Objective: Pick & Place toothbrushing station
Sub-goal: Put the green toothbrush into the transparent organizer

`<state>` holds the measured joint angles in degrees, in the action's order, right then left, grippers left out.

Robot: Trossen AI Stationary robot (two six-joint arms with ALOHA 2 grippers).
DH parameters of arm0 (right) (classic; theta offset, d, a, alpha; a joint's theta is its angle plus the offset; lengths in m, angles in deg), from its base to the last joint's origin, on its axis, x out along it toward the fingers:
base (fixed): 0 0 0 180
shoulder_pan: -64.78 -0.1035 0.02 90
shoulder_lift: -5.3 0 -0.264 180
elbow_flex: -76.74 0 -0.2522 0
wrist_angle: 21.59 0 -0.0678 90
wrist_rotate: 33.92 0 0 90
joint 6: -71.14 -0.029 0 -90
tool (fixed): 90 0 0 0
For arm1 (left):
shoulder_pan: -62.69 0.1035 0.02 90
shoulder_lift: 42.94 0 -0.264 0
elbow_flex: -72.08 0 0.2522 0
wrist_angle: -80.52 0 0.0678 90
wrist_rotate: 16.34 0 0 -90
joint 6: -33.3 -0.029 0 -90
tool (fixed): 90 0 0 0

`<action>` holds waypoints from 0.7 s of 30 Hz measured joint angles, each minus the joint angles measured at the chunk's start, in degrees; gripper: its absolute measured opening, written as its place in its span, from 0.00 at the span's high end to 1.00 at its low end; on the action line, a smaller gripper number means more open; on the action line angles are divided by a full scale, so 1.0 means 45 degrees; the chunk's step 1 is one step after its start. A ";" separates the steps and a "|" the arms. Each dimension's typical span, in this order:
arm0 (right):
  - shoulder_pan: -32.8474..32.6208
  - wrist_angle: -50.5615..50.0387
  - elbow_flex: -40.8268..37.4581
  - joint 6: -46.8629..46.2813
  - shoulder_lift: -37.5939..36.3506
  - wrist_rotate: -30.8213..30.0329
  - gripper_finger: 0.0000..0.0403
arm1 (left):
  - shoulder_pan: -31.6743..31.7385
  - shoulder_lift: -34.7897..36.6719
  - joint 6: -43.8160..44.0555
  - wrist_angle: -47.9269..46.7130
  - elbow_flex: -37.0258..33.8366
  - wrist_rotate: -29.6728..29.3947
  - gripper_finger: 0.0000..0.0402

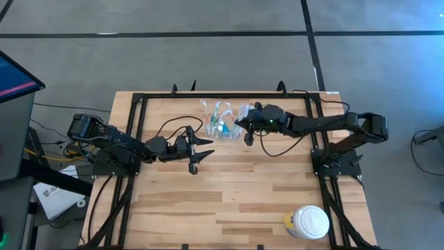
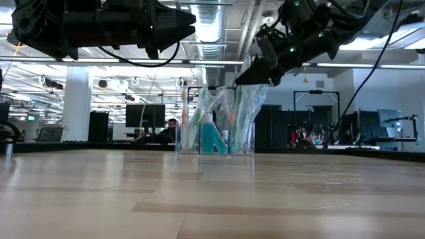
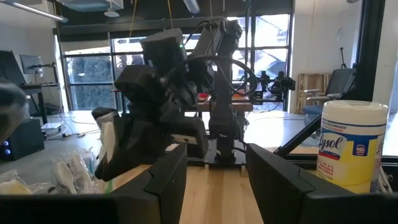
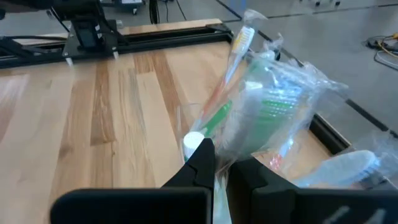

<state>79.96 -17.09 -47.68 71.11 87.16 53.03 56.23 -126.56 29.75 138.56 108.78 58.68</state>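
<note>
right gripper (image 4: 219,163) (closed) against toothbrushes (image 4: 264,109)

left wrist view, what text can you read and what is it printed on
"Lysol" - brand name on the yellow label of the white lidded jar.
A line of small print above the brand name on that label - too blurred to read.
Small badges beside the brand name - too small to read.
No other view shows readable text.

You had open wooden table (image 1: 236,194) across the whole middle and near side. The clear holder (image 2: 216,123) with its toothbrushes (image 4: 239,46) stood near the far edge, with the right gripper (image 1: 244,128) right against it. The left gripper (image 1: 201,149) hung nearby. A wipes canister (image 1: 307,223) occupied the near right corner.
</note>
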 joint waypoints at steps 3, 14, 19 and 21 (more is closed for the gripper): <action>0.0003 0.0266 0.0015 -0.0016 0.0347 -0.0003 0.99 | 0.0000 0.0000 -0.0001 -0.0002 0.0000 -0.0002 0.61; 0.0200 0.0334 0.0000 -0.0352 0.0802 0.0167 0.99 | 0.0000 0.0000 -0.0001 -0.0017 0.0000 -0.0001 0.61; 0.0364 0.0322 0.0005 -0.0526 0.1055 0.0379 0.99 | 0.0000 0.0000 -0.0001 -0.0032 0.0000 -0.0001 0.61; 0.0455 0.0356 0.0005 -0.0630 0.1045 0.0398 0.99 | 0.0000 0.0000 -0.0001 -0.0036 0.0000 -0.0001 0.61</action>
<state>82.00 -15.49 -47.66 68.28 91.87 54.82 56.23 -126.56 29.75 138.40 108.78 58.68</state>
